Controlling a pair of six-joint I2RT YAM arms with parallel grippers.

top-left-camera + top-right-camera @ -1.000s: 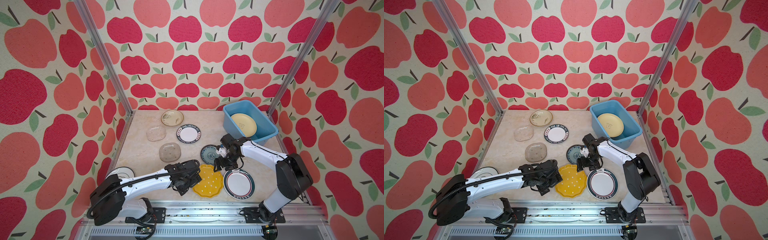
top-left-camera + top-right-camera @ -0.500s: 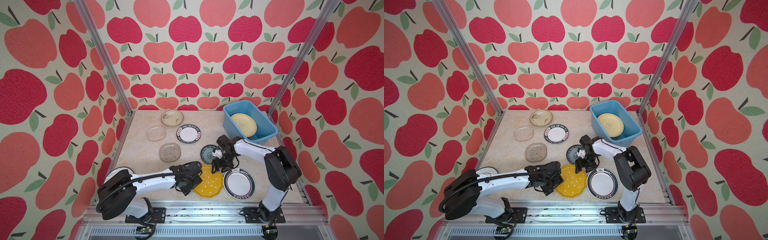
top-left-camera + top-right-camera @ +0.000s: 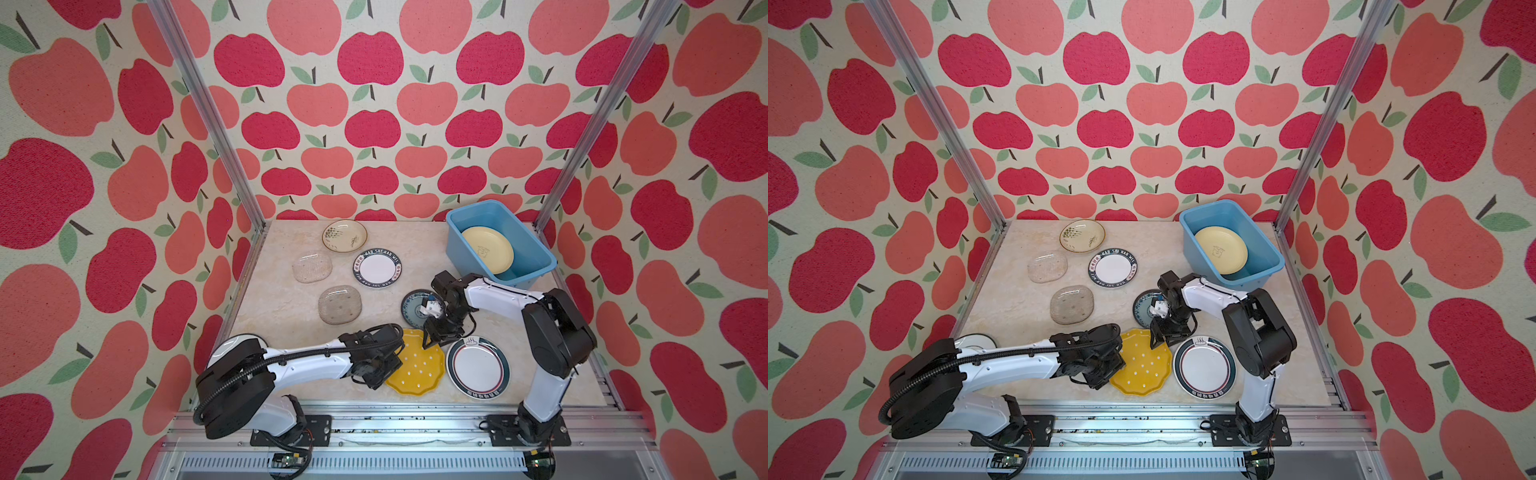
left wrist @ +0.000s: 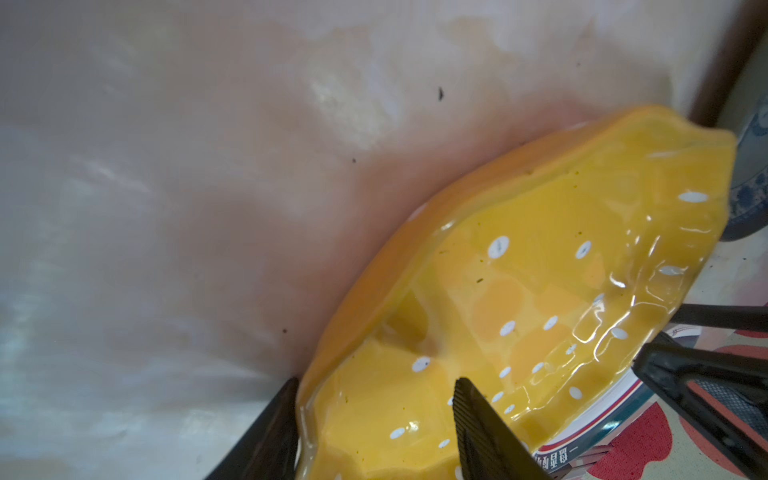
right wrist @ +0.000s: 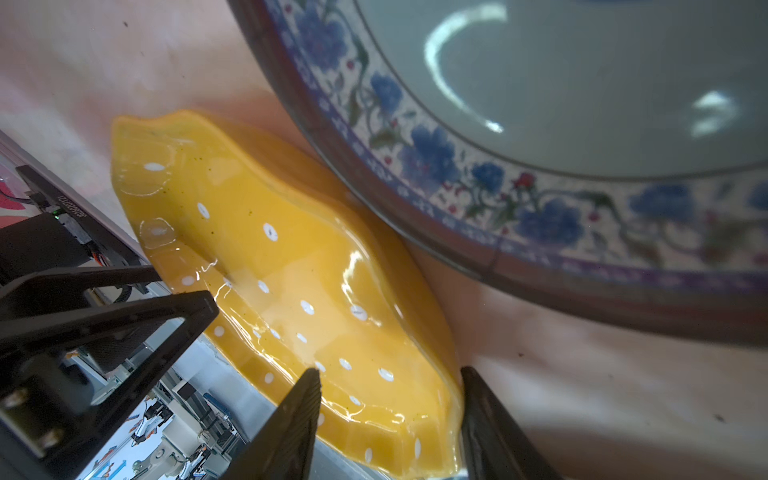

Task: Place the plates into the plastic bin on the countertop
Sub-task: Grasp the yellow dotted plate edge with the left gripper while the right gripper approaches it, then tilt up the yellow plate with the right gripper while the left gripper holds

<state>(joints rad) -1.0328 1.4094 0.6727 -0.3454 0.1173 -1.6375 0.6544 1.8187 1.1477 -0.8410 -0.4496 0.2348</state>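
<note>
Lying near the front edge of the surface (image 3: 282,307), the scalloped yellow dotted plate (image 3: 415,368) looks glossy, rigid, breakable, probably slippery. At opposite sides the left pincer (image 4: 374,386) and right pincer (image 5: 390,374) straddle its rim, the sensible hold; whether they pinch it, I cannot tell.

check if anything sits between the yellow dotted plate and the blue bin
Only the right arm crosses the straight line from the yellow plate to the bin. The small blue plate lies flat on the counter close by, likely cleared once the yellow one is lifted.
</note>
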